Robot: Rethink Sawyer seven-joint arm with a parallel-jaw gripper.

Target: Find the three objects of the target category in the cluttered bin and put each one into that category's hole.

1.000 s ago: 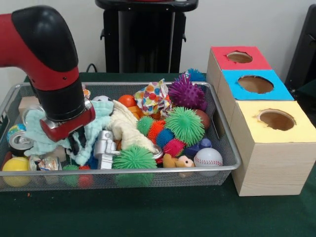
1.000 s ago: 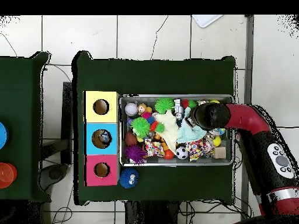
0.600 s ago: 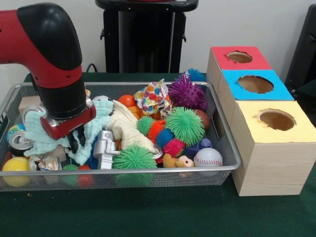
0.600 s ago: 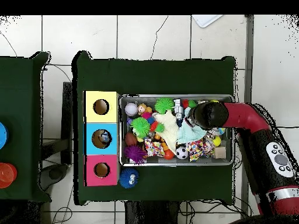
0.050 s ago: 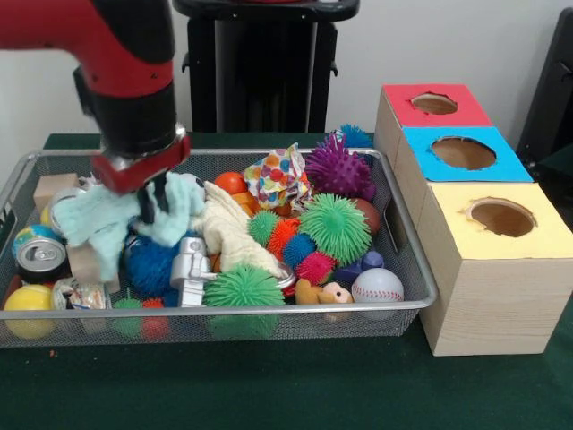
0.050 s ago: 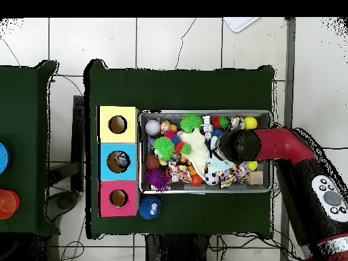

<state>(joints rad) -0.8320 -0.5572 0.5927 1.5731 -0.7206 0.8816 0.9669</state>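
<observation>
Gripper clamped on mint cloth, which hangs draped over the left end of wire bin, presumably a target item being lifted to clear clutter toward the three-hole box at right.

Robot lab: green-clothed table, wire bin of toys, colour-topped sorting boxes, tiled floor.

Green table: wire bin, three-hole box, blue spiky ball.
</observation>
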